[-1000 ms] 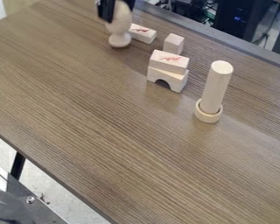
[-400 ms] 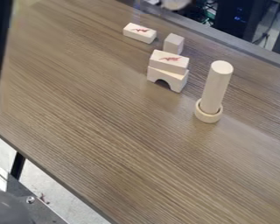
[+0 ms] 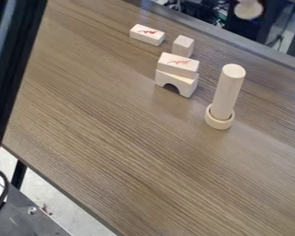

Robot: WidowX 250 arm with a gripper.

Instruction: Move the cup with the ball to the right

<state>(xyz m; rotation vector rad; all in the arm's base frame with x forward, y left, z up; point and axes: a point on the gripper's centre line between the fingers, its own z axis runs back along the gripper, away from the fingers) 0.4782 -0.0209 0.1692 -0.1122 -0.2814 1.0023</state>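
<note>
- Pale wooden cup with the ball (image 3: 248,9): partly visible at top edge, right of centre, past the brown counter (image 3: 113,120).
- Gripper: most likely holding the cup.
- Cylinder (image 3: 227,92): upright inside ring (image 3: 219,124).
- Marked block (image 3: 177,66): resting on arch (image 3: 187,85).
</note>
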